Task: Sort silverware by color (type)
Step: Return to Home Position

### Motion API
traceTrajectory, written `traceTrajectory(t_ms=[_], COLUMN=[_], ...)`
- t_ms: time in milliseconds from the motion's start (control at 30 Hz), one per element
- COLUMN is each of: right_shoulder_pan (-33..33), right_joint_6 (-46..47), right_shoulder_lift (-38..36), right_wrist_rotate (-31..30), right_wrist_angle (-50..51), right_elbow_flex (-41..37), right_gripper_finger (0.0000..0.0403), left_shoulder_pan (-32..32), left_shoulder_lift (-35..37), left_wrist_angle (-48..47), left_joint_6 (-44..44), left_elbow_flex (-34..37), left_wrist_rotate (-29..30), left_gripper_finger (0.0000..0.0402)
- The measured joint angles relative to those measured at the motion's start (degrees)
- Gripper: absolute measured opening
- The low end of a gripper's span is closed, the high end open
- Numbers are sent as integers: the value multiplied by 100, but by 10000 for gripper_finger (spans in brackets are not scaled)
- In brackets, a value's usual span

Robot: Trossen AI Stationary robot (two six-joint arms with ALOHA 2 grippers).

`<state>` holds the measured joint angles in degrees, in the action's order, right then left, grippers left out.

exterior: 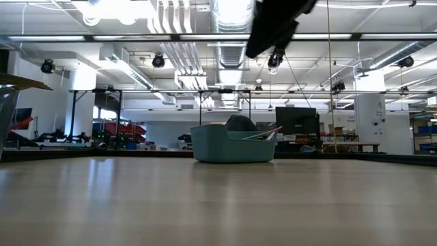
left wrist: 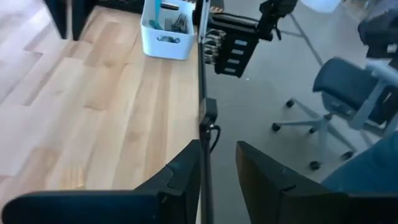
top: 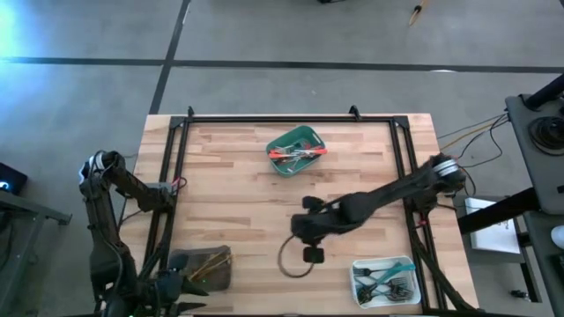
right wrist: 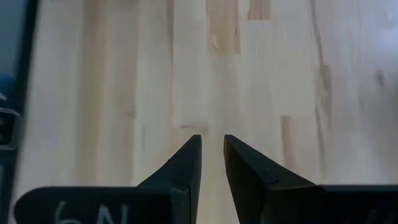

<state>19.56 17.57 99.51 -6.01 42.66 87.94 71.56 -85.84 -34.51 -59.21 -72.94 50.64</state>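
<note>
The right gripper [right wrist: 212, 144] hangs over bare table [right wrist: 261, 68], its fingers [right wrist: 185, 163] only a narrow slot apart with nothing between them. The left gripper [left wrist: 218, 149], moving over the table's near-left edge, is likewise slightly parted and empty. The likeliest trouble is in the right arm's pull-back. A dark cable loop [top: 286, 264] lies just beside its fingers and could snag. The white tray [top: 412, 264] is also near them on the arm's base side, so a low swing could clip its rim and spill the teal-handled silverware [top: 388, 280]. The green tray [top: 308, 134] with the red-orange-handled pieces [top: 298, 155] is well apart from those fingers and looks safe. The grey tray [top: 181, 264] with the gold pieces [top: 210, 262] is just beside the left gripper, so a careless move there could nudge it. There are three trays and three colour groups, one group to a tray, with no loose piece visible on the wood. The pieces overlap too much to count within any tray.
</note>
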Motion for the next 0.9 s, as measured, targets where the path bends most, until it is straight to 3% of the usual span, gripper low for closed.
traceTrajectory(t_ms=[267,500,700,900], right_shoulder_pan=[65,47,56,53], right_joint_6=[809,1363,1536,1966], right_shoulder_lift=[-1720,-2921,-3261,-3230], right_wrist_rotate=[-172,-800,-1176,-1788], right_wrist_angle=[-2476,-5391,-7284,-7699], right_elbow_flex=[-2510,-4547,-5712,-6219], right_gripper_finger=[61,61,61,61], left_shoulder_pan=[193,493,728,769], left_shoulder_lift=[3,52,59,61], left_wrist_angle=[-966,-2410,-2802,-3644], left_joint_6=[-102,-1674,-1825,-2287], left_elbow_flex=[-204,-107,-85,-79], left_wrist_rotate=[132,604,985,1103], left_gripper_finger=[85,85,85,85])
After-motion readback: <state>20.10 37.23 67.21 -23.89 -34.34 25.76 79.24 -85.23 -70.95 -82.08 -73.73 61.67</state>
